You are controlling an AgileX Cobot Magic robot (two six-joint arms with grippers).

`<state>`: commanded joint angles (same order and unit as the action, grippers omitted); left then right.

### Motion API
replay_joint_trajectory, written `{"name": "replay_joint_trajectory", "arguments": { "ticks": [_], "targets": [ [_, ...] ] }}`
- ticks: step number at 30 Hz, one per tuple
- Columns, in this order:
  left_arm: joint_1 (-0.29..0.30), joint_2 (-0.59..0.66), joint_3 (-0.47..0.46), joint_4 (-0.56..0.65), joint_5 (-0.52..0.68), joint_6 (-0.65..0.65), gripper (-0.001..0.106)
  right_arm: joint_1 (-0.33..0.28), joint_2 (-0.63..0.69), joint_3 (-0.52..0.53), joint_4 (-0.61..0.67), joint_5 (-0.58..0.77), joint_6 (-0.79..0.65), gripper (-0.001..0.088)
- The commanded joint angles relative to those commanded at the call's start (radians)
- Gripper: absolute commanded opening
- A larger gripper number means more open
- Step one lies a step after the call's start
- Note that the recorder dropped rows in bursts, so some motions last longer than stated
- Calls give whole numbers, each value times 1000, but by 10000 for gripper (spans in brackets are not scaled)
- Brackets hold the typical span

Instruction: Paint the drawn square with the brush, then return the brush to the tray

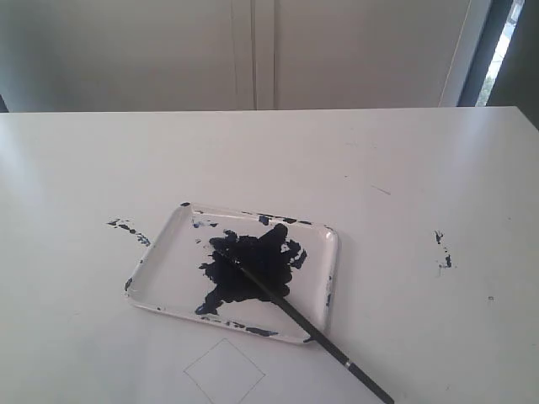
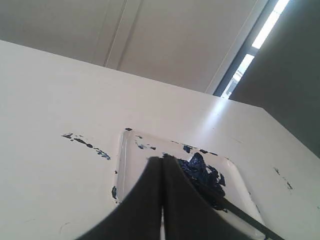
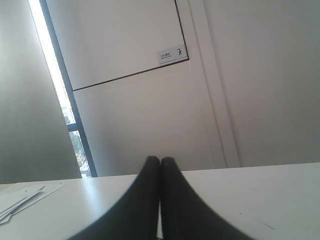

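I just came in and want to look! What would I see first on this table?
The big dark blue paint blotch in the white tray, mid-table, grabs your eye first. The black brush lies slanted across it, tip in the paint, handle poking out over the near rim. Just in front of the tray sits the drawn square, blank inside.

A shallow white tray [image 1: 164, 273] sits on the white table [image 1: 379, 160], with a dark blue-black paint blotch [image 1: 253, 265] across its middle. The brush [image 1: 313, 334] lies slantwise, tip in the blotch, handle crossing the tray's camera-side rim onto the table. Just beside that rim lies the drawn square [image 1: 223, 370], blank. Paint specks [image 1: 126, 226] dot the table near the tray's far left corner, and others lie well apart to its right.
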<state>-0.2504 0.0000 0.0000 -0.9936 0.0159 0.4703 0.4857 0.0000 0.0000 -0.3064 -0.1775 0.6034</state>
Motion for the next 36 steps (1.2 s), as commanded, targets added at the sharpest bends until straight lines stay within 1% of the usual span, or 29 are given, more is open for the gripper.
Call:
{"name": "replay_joint_trajectory", "arguments": {
  "ticks": [17,24,26,28,31,33,36],
  "targets": [
    [0,0,0,0,0,0,0,0,0,0,0,-12,2,0],
    [0,0,0,0,0,0,0,0,0,0,0,-45,2,0],
    [0,0,0,0,0,0,0,0,0,-24,0,-45,2,0],
    [0,0,0,0,0,0,0,0,46,-68,-2,-31,2,0],
    [0,0,0,0,0,0,0,0,180,-169,-10,35,2,0],
    [0,0,0,0,0,0,0,0,308,-252,-12,81,-10,0],
    [0,0,0,0,0,0,0,2,509,-368,-14,105,-50,0]
  ]
}}
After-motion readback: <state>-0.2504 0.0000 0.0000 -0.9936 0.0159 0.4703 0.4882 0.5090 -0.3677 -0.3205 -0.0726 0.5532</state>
